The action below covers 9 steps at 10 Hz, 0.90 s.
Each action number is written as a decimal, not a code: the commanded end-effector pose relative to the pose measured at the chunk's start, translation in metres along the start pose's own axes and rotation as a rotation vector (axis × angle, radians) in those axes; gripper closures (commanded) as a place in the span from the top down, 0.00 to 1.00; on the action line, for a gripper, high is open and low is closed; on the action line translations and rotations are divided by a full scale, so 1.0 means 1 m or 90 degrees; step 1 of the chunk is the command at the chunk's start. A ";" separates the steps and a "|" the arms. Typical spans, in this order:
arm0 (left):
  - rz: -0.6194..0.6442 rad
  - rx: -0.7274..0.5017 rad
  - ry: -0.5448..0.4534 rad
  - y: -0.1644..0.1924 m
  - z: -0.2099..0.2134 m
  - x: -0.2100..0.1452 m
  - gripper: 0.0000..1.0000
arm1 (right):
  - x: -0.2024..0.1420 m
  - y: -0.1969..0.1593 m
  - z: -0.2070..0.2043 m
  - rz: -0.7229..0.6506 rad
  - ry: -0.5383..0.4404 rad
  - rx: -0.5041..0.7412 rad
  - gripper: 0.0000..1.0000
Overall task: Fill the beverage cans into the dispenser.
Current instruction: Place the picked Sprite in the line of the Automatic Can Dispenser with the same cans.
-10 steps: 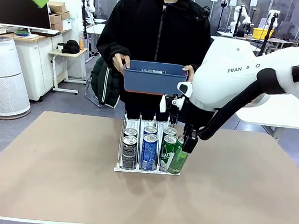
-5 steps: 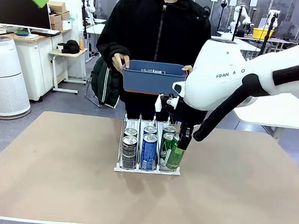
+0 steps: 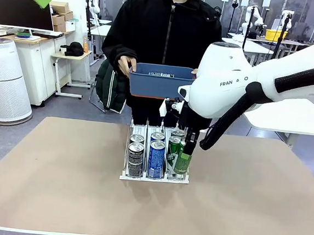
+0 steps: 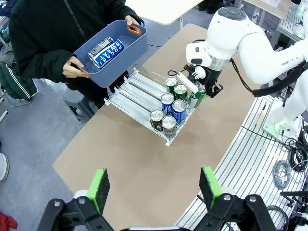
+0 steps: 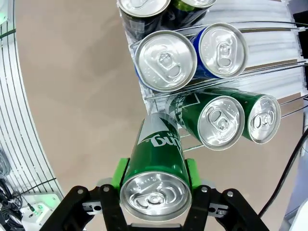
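My right gripper [image 3: 187,153] is shut on a green beverage can [image 3: 183,159], held slightly tilted at the front of the dispenser's right lane. In the right wrist view the held can [image 5: 156,178] sits between the green pads [image 5: 120,172]. The white dispenser [image 3: 126,175] holds two black-and-silver cans [image 3: 136,158] in the left lane, two blue cans [image 3: 156,159] in the middle and two green cans [image 3: 173,148] on the right. My left gripper [image 4: 155,186] hangs open high above the table, holding nothing.
A person at the far side holds a blue bin [image 3: 162,84] with both hands above the dispenser's back end; a blue can and a dark can [image 4: 108,47] lie in it. The brown table top [image 3: 57,186] spreads wide on both sides of the dispenser.
My right arm has carried the green can leftward, from beside the dispenser's right front corner to the front of its right lane. The left arm and the person have stayed still.
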<state>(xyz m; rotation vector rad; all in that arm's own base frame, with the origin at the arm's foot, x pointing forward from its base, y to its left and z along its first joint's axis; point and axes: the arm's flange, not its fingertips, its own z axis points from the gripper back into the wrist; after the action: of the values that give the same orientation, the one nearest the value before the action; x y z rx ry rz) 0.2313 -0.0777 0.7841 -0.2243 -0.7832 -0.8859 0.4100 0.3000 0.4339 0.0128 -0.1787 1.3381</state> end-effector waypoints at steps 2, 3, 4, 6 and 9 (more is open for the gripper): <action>0.007 -0.001 -0.004 0.000 0.000 0.001 1.00 | 0.018 -0.014 -0.002 -0.023 -0.019 -0.056 0.58; 0.007 -0.001 -0.004 0.000 0.000 0.001 1.00 | 0.021 -0.016 -0.004 -0.021 -0.020 -0.056 0.58; 0.007 -0.001 -0.004 0.000 0.000 0.001 1.00 | 0.022 -0.017 -0.005 -0.022 -0.019 -0.059 0.58; 0.007 -0.001 -0.004 0.000 0.000 0.001 1.00 | 0.024 -0.021 -0.010 -0.022 -0.016 -0.065 0.58; 0.007 -0.001 -0.004 0.000 0.000 0.001 1.00 | 0.023 -0.025 -0.006 -0.034 -0.029 -0.090 0.58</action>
<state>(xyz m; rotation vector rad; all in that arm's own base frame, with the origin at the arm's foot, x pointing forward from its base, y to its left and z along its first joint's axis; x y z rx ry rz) 0.2313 -0.0777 0.7841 -0.2243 -0.7832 -0.8859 0.4278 0.3124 0.4293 -0.0157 -0.2217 1.3023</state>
